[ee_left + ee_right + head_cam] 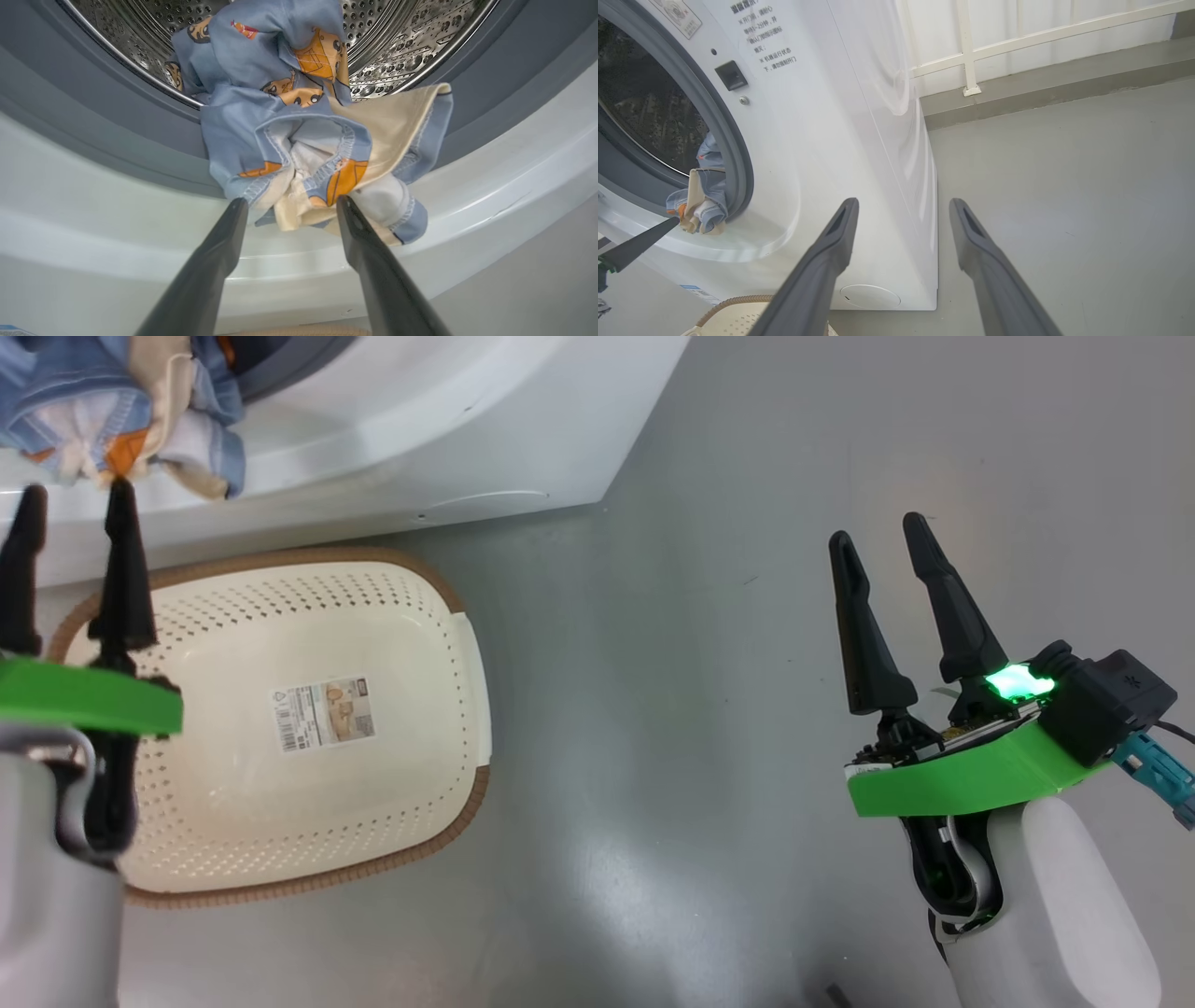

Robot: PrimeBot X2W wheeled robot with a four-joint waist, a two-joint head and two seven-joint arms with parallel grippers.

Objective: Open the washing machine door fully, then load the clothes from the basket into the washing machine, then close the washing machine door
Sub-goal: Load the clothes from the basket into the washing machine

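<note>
The clothes (303,140) are draped over the grey gasket (140,126) of the washing machine (840,140), half inside the drum (397,37), left gripper (292,200) fingers spread wide and empty just below them, right gripper (877,527) parted too, holding nothing above the floor (747,709) beside the basket (471,653).

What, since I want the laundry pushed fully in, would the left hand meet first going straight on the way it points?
The clothes, draped over the rim of the washer right ahead of the left hand; whether its tips touch the cloth is unclear. Behind lies the drum.
</note>
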